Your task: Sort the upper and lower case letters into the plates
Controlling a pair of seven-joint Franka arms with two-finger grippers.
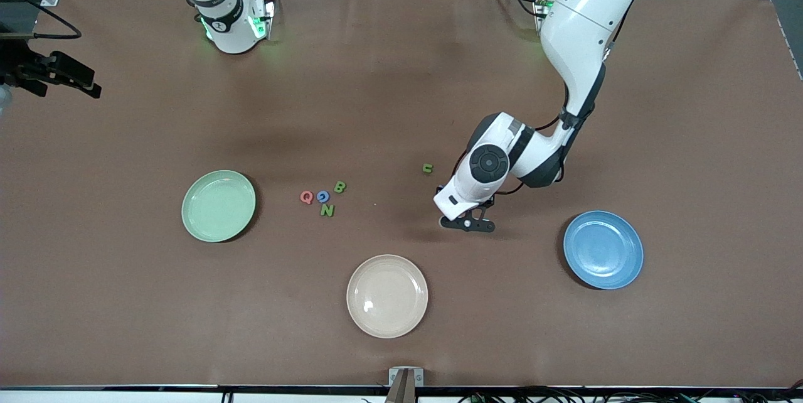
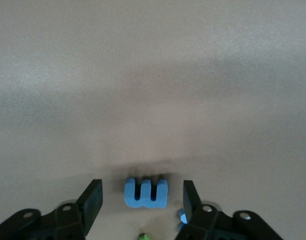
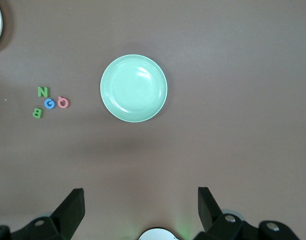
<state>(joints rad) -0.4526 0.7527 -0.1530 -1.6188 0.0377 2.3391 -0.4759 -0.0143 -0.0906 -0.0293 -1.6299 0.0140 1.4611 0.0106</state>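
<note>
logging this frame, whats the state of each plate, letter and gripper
green plate: empty
blue plate: empty
beige plate: empty
Q, G, B, N letters: loose on the table, clustered between green plate and left gripper
small green letter: alone on the table
blue letter: on the table between the left gripper's fingers, untouched
left gripper: open, low around the blue letter
right gripper: open, waiting high off to the side of green plate

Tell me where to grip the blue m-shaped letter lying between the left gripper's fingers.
Come straight down and pinch the blue letter across its two flat outer edges. It lies flat on the table, and the left gripper already straddles those edges with fingers apart.
</note>
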